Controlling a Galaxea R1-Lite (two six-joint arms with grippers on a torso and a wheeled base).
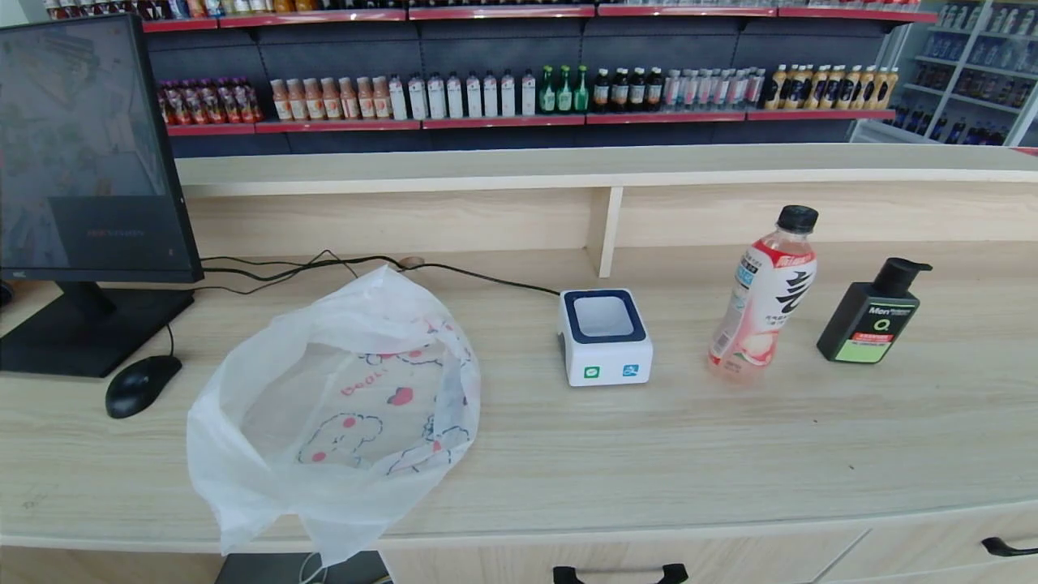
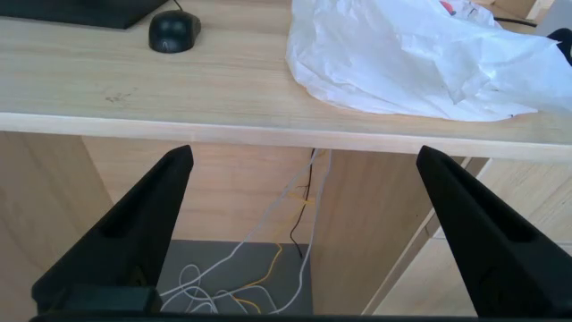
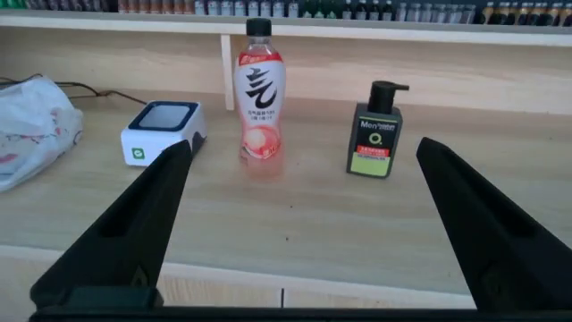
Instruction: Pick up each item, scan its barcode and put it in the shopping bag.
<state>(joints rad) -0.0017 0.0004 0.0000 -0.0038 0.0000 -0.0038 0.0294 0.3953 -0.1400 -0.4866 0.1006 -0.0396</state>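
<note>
Both left gripper point(image 2: 304, 154) and right gripper point(image 3: 304, 148) were held spread apart off the counter's point(image 1: 689, 454) near edge, shopping bag point(image 1: 324, 454) overhanging it.

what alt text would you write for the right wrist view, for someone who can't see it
A pink drink bottle stands upright on a wooden counter, between a white scanner box and a dark pump bottle. The right end effector hangs open in front of them, holding nothing, and a white shopping bag lies to the left of the scanner box.
</note>
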